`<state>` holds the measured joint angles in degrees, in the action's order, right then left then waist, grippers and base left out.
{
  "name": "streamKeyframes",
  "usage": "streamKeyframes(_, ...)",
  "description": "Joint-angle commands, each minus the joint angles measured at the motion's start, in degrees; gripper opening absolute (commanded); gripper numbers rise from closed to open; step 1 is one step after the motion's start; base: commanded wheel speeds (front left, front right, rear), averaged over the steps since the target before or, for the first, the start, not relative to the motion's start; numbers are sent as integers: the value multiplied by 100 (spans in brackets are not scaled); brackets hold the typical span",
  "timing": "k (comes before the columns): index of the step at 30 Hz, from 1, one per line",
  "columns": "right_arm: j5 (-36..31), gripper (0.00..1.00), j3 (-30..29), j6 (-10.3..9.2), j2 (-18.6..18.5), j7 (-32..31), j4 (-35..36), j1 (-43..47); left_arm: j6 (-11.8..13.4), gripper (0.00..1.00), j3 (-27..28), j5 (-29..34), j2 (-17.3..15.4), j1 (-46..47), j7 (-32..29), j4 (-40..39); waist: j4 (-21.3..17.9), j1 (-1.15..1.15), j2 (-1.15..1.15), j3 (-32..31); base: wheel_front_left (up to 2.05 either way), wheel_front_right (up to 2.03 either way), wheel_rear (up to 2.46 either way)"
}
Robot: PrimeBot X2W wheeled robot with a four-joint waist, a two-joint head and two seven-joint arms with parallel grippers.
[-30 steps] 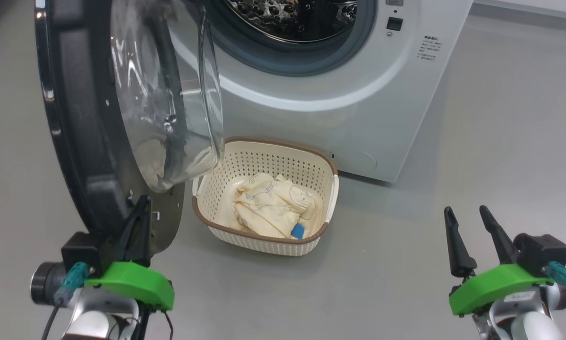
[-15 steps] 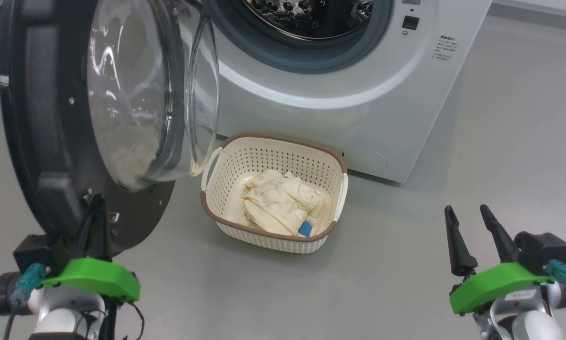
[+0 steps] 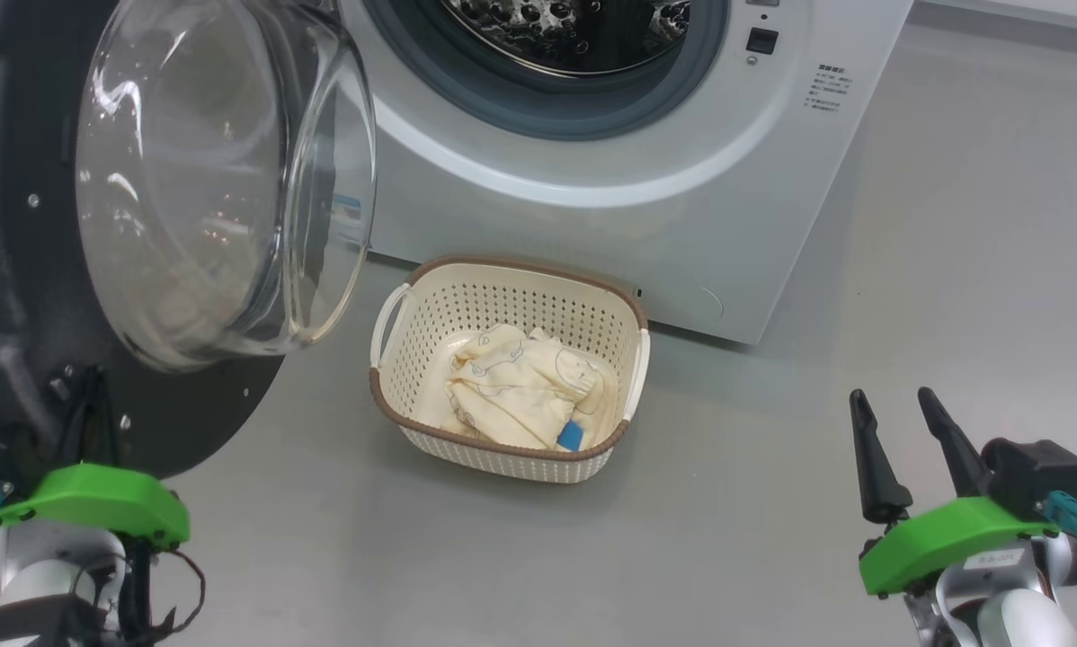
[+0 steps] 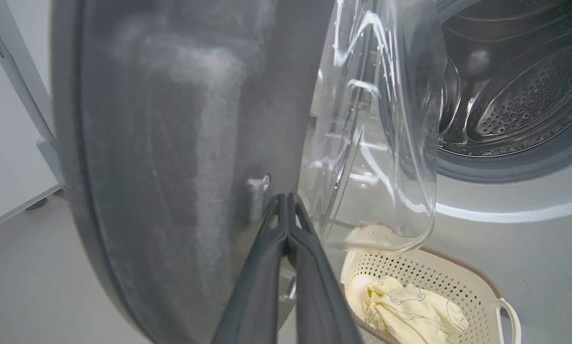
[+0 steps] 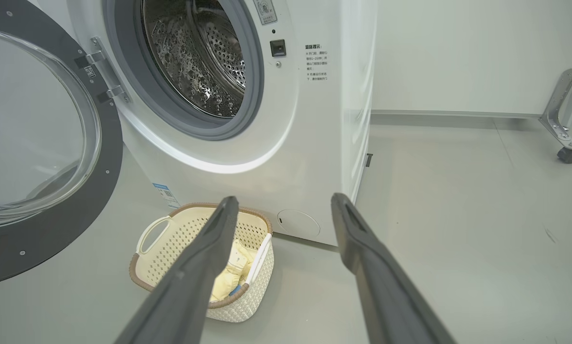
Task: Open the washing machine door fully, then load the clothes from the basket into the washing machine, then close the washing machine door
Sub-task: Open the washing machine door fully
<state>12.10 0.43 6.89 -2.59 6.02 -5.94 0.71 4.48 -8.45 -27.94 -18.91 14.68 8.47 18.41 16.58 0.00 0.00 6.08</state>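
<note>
Note that your left gripper [image 4: 286, 197] sits at the lower left with its fingers pressed shut on nothing, tips up against the dark inner rim of the door [image 3: 188, 198]; contact cannot be confirmed. Your right gripper [image 3: 890, 395] hangs at the lower right over bare floor [image 3: 754, 539], fingers spread wide and empty, well apart from everything. The door stands swung out to the left of the opening, with its glass bulge turned towards the basket [image 3: 502, 266]. The basket sits upright on the floor just in front of the washer [image 3: 592, 234], below the opening and right of the door's lower edge. The clothes [image 3: 516, 386] lie bunched inside the basket, a blue patch showing at the near side. Beyond, the washer's opening is uncovered, with the grey gasket [image 3: 502, 99] ringing the steel drum [image 3: 574, 27].
</note>
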Motion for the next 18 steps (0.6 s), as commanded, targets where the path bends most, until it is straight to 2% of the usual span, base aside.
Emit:
streamKeyframes(1,-45,100,92,59,-29,-13,204,-251,-24,0,341,-65,-307,381,64,-2,-16,0,0,-2,0,0,0)
streamKeyframes(18,-125,100,62,59,-29,-154,314,-242,-390,0,439,-168,-566,1423,428,1900,-148,0,0,45,0,0,0)
